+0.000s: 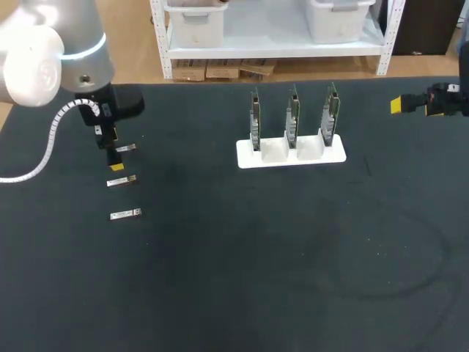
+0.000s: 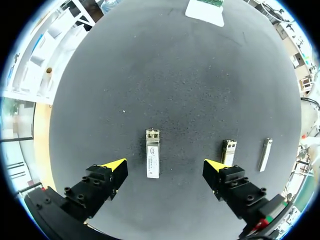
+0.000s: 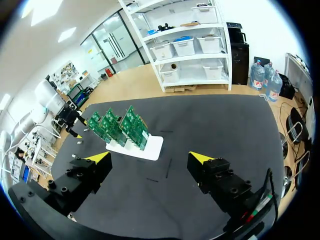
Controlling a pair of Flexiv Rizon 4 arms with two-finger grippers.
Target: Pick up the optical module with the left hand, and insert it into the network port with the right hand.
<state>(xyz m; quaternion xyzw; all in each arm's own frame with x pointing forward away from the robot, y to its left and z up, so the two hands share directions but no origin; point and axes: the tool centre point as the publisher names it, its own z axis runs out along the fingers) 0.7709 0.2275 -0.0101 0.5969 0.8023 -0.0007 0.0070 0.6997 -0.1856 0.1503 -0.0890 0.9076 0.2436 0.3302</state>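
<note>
The small metal module [image 2: 153, 160] between the spread fingers of the left gripper [image 2: 165, 165] looks light, stiff and slick, best pinched across its long sides.

Only 1 tall obstacle out here: the white stand [image 1: 291, 152] with its 3 upright boards [image 1: 292, 114], and just narrow gaps between them. In front of the stand the table [image 1: 293, 264] lies bare and wide. Well left of the stand, the left gripper [image 2: 165, 166] hangs spread over 1 optical module [image 2: 152, 160], bare mat either side of it; a 2nd module [image 2: 228, 151] crowds 1 finger. Right of the stand, it's open mat up to the right gripper [image 1: 396, 105].
</note>
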